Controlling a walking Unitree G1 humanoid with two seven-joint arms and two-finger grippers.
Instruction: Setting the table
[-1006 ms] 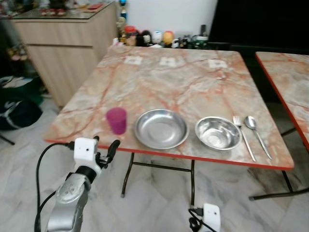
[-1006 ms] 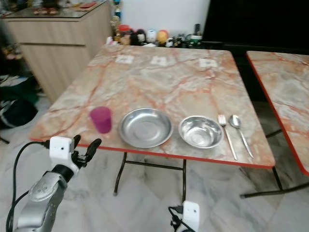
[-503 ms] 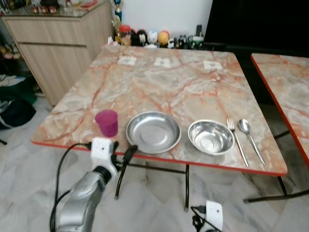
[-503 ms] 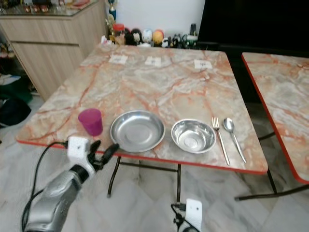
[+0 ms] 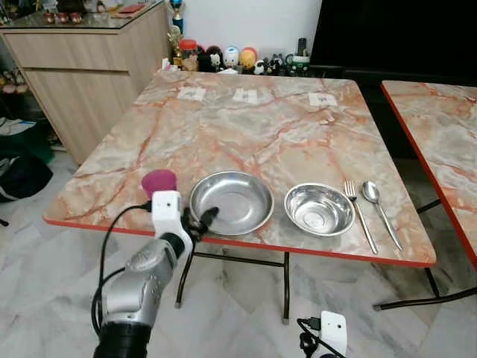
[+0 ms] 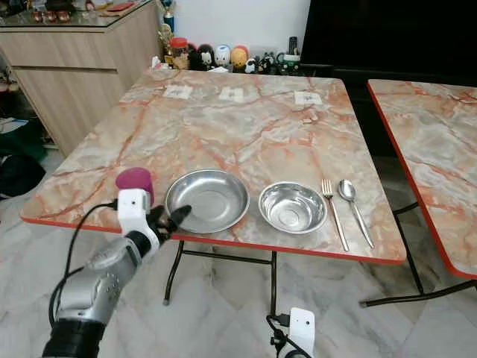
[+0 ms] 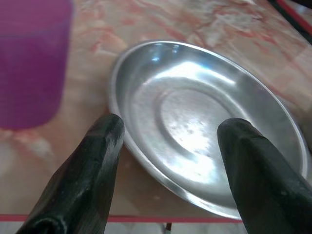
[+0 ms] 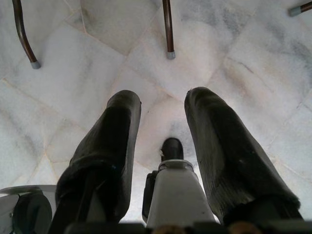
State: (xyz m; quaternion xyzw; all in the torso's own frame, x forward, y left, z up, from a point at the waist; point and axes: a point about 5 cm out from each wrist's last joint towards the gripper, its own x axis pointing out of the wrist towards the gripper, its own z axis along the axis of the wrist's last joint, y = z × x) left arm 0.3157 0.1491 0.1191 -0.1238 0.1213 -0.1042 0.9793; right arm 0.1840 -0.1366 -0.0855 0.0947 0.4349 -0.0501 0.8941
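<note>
A marble-patterned table (image 5: 253, 127) carries a row of things along its near edge: a purple cup (image 5: 159, 181), a shallow steel plate (image 5: 232, 202), a steel bowl (image 5: 319, 209), a fork (image 5: 360, 215) and a spoon (image 5: 380, 209). My left gripper (image 5: 200, 221) is open at the table's front edge, just short of the plate's near rim and right of the cup. The left wrist view looks between its two fingers at the plate (image 7: 204, 126), the cup (image 7: 31, 68) off to one side. My right gripper (image 8: 163, 97) hangs idle and open over the floor.
A wooden cabinet (image 5: 89, 67) stands at the back left. Small jars and figurines (image 5: 223, 58) line the table's far edge, with three paper cards (image 5: 246, 95) in front of them. A second table (image 5: 440, 134) stands to the right. A dark bag (image 5: 22, 175) lies on the floor.
My left arm has reached forward and right, from the table's front edge to the plate's near rim. The camera has shifted slightly too.
</note>
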